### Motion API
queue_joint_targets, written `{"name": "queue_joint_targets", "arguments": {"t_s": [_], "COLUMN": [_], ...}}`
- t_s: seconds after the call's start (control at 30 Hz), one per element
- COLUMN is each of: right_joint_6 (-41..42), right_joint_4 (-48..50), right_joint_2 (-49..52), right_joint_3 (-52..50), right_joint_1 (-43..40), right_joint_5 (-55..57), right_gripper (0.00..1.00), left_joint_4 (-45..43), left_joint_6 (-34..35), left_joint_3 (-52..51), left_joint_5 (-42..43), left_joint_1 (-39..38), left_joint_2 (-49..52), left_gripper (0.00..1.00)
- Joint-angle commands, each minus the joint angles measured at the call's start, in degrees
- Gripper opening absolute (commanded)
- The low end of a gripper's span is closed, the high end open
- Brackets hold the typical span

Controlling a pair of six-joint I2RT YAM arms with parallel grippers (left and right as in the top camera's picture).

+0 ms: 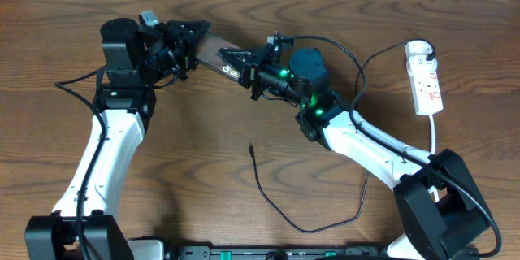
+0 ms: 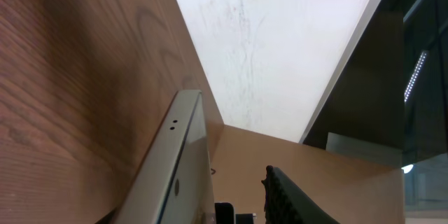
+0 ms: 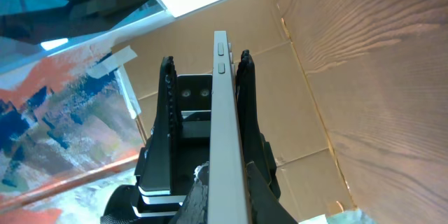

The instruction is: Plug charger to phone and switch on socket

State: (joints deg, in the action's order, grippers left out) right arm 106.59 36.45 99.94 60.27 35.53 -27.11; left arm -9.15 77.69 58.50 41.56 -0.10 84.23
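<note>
A: Phone (image 1: 218, 54)?
B: Off the desk (image 1: 203, 146), between both arms. Right fingers (image 3: 257, 187) clamp one end. Left fingers (image 2: 297, 199) straddle the other, gap on one side.
A: Charger (image 1: 258, 180)?
B: Loose on desk.

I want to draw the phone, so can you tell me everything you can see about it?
The phone is thin and flat, with a glossy brownish-dark face and white lettering near one end. Its edge looks silvery, with small side buttons. It seems lifted off the table. The right pincer is clamped on one end; the left pincer sits around the other end, with a gap on one side.
</note>
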Motion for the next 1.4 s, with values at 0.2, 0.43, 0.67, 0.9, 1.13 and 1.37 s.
{"name": "queue_joint_targets", "arguments": {"t_s": [0.2,0.43,0.67,0.9,1.13,1.37], "right_joint_6": [5.1,5.7,5.7,5.7,5.6,5.6], "right_joint_4": [0.0,0.0,0.0,0.0,0.0,0.0], "right_joint_2": [-0.6,-0.6,-0.6,-0.6,-0.6,-0.6], "right_joint_3": [1.1,1.1,1.1,1.1,1.1,1.1], "right_joint_1": [1.3,1.3,2.1,2.7,3.1,3.6], "right_joint_5": [-0.9,-0.9,-0.3,0.2,0.2,0.2], "right_gripper": [0.02,0.01,0.02,0.02,0.02,0.01], "left_joint_4": [-0.6,-0.6,-0.6,-0.6,-0.6,-0.6], "left_joint_6": [-1.4,-2.3,-2.3,-2.3,-2.3,-2.3], "left_joint_3": [0.0,0.0,0.0,0.0,0.0,0.0], "left_joint_5": [-0.1,-0.1,-0.1,-0.1,-0.1,-0.1], "left_joint_1": [0.1,0.1,0.1,0.1,0.1,0.1], "left_joint_2": [-0.3,-0.3,-0.3,-0.3,-0.3,-0.3], "left_gripper": [0.39,0.39,0.38,0.34,0.29,0.22]}}
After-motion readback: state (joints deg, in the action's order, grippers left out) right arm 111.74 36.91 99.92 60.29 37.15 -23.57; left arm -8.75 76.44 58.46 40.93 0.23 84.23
